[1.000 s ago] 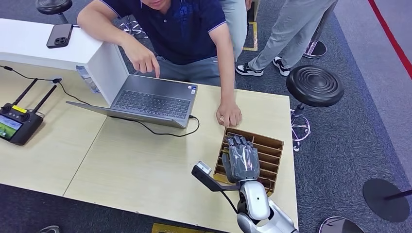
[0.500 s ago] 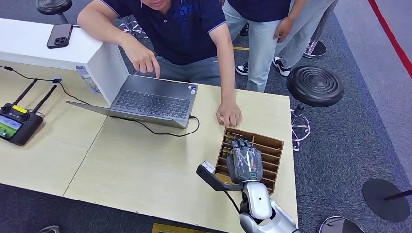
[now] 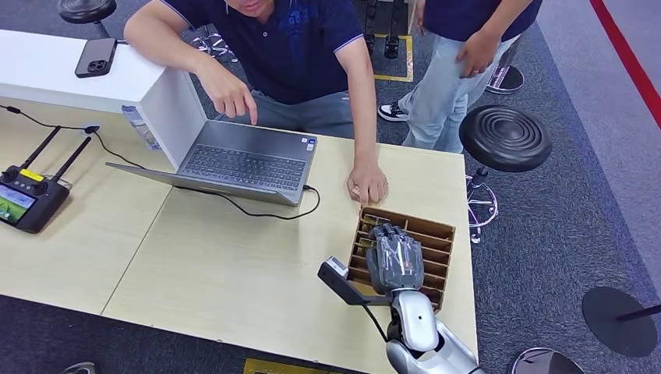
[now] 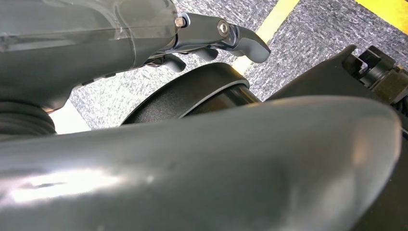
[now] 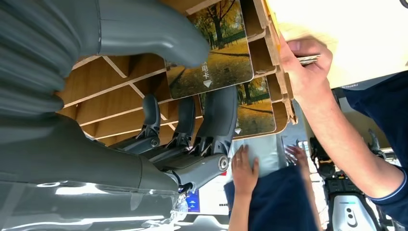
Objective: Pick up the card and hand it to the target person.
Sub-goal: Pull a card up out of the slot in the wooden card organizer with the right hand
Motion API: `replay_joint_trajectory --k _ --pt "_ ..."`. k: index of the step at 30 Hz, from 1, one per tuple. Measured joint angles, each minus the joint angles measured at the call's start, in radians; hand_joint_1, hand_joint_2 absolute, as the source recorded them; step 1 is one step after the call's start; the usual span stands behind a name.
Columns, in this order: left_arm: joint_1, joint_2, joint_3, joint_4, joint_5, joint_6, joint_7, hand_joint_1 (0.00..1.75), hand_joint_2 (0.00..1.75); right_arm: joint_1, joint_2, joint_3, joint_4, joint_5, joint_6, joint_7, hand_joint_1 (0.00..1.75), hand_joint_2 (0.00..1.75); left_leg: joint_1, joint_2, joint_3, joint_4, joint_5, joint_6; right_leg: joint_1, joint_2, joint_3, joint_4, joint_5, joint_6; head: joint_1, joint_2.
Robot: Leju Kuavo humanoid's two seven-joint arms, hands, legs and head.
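Note:
A brown wooden slotted rack [image 3: 438, 234] sits at the table's right end. My right hand [image 3: 395, 257] hovers over it, fingers pointing down into the slots. In the right wrist view a card with an autumn-tree picture [image 5: 216, 60] stands in a slot of the rack [image 5: 110, 86], with a second like card [image 5: 257, 108] behind it. My thumb [image 5: 183, 41] lies against the first card's edge and my fingers [image 5: 219, 115] reach its other edge; the card still stands in its slot. A person's hand [image 3: 366, 185] rests on the table at the rack's far edge. My left hand [image 4: 216, 36] hangs beside my body, holding nothing.
An open laptop [image 3: 245, 164] with a black cable lies left of the rack. A remote controller [image 3: 27, 199] sits at the table's left edge, a phone [image 3: 95, 56] on a white box. A black stool [image 3: 504, 136] stands right of the table, a second person [image 3: 460, 54] beyond it.
My right hand has edged slightly right over the rack. The second person has walked rightward behind the table. The leaning person has not moved.

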State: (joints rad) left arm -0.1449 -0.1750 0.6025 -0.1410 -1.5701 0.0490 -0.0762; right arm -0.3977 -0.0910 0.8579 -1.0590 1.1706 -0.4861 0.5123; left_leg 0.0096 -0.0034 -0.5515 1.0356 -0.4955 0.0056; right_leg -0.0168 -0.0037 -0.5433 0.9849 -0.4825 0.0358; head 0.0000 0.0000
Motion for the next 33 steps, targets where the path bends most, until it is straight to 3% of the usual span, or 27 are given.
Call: replay_joint_trajectory --k 16,27,29,33 --pt "-0.002 -0.002 0.004 0.000 -0.001 0.003 -0.005 0.00 0.00 -0.001 0.004 0.003 0.001 -0.007 -0.008 -0.009 1.17 1.75 0.000 0.000 0.000 0.001 -0.001 0.000 0.000 0.000 0.000 0.001 -0.001 0.000 0.000 0.000" --pt "-0.005 -0.001 -0.001 -0.001 -0.001 0.004 -0.019 0.00 0.00 -0.002 0.002 0.002 -0.002 -0.015 -0.013 -0.013 1.30 1.75 0.000 0.000 0.000 0.000 0.000 0.000 0.000 0.000 0.000 0.000 0.000 0.000 0.000 0.000" --pt "-0.005 -0.002 -0.003 -0.001 -0.001 0.004 -0.021 0.00 0.00 -0.002 0.000 0.002 -0.002 -0.016 -0.013 -0.013 1.34 1.75 0.000 0.000 0.000 0.001 -0.001 0.000 0.000 0.000 0.000 0.001 -0.001 0.000 0.000 0.000" --pt "-0.004 -0.003 -0.002 -0.001 -0.001 0.004 -0.026 0.00 0.00 -0.001 -0.002 0.001 -0.005 -0.018 -0.015 -0.015 1.73 1.75 0.000 0.000 0.000 0.001 -0.001 0.000 0.000 0.000 0.000 0.002 -0.001 0.001 0.000 0.000"
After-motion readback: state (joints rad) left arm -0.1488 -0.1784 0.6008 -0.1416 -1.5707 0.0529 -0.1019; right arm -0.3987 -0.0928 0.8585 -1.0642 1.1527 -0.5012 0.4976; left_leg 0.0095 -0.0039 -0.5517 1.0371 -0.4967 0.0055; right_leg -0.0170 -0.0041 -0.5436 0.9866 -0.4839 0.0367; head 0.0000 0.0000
